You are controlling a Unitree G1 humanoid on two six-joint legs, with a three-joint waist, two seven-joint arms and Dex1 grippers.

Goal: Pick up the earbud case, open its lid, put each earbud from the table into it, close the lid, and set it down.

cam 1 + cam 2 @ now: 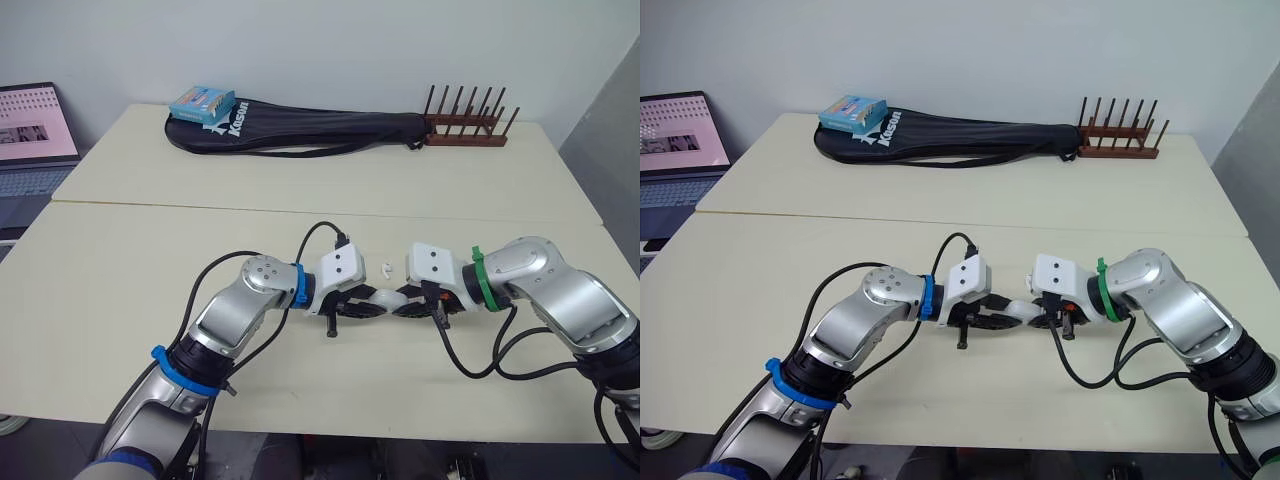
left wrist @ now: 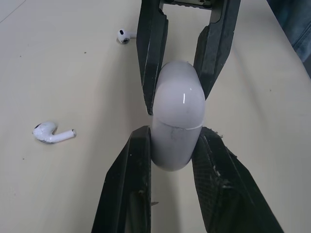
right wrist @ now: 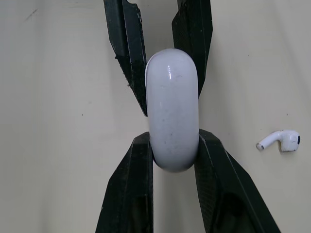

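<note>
**Holding the shut case in the left claw**

The earbud case (image 3: 172, 97) sits at the lower centre of the head view, just over the desk (image 1: 150, 300). The left claw (image 2: 174, 133) is closed tight on one end of it, and the right claw is opening to let go of the other. Only a thin seam shows, so it looks unopened. One earbud (image 2: 52, 134) and the other earbud (image 2: 124, 36) lie loose on the desk. The pick-up seems done; opening, loading both, closing and setting down remain.
</note>
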